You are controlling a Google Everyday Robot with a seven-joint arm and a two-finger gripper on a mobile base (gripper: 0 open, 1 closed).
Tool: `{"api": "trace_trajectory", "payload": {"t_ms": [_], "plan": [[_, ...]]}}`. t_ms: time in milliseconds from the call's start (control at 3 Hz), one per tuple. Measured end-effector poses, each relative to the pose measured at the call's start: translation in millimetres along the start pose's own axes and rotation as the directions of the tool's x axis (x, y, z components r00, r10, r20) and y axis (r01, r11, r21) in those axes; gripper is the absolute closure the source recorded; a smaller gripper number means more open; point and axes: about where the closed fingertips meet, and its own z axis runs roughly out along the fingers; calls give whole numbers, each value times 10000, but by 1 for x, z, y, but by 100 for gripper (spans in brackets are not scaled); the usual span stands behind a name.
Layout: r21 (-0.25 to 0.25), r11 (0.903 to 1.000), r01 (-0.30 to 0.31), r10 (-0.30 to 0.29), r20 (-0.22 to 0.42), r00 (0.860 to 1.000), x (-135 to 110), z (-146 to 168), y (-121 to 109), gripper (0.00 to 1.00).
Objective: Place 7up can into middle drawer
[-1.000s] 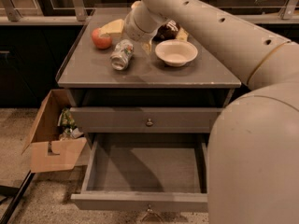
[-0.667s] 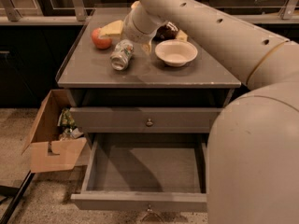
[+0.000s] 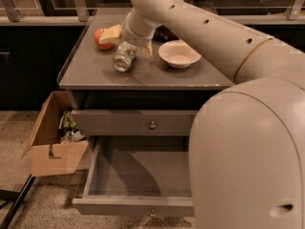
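The 7up can (image 3: 123,58) lies tilted on the grey cabinet top (image 3: 95,73), silver with pale print, its open end towards me. My gripper (image 3: 134,44) is right over the can's far end, at the end of the cream arm that reaches in from the right. The wrist hides where it meets the can. The middle drawer (image 3: 138,175) is pulled open below, a shallow grey box with nothing in it and a small knob (image 3: 152,215) on its front. The upper drawer (image 3: 152,125) above it is closed.
A red apple (image 3: 101,38) sits behind the can. A white bowl (image 3: 178,54) stands to its right. An open cardboard box (image 3: 52,147) with items sits on the floor to the left. My large cream arm fills the right side.
The arm has shifted very slightly at the wrist. The can stays in the same spot on the cabinet top.
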Motion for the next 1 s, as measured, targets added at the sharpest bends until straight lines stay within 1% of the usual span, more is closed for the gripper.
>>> {"api": "trace_trajectory", "payload": {"t_ms": [333, 667, 1000], "plan": [[578, 9983, 69, -61, -141, 9999, 0, 17, 0, 0], [578, 9983, 69, -61, -142, 9999, 0, 17, 0, 0], [358, 9992, 202, -193, -254, 9995, 3, 20, 7, 0]]}}
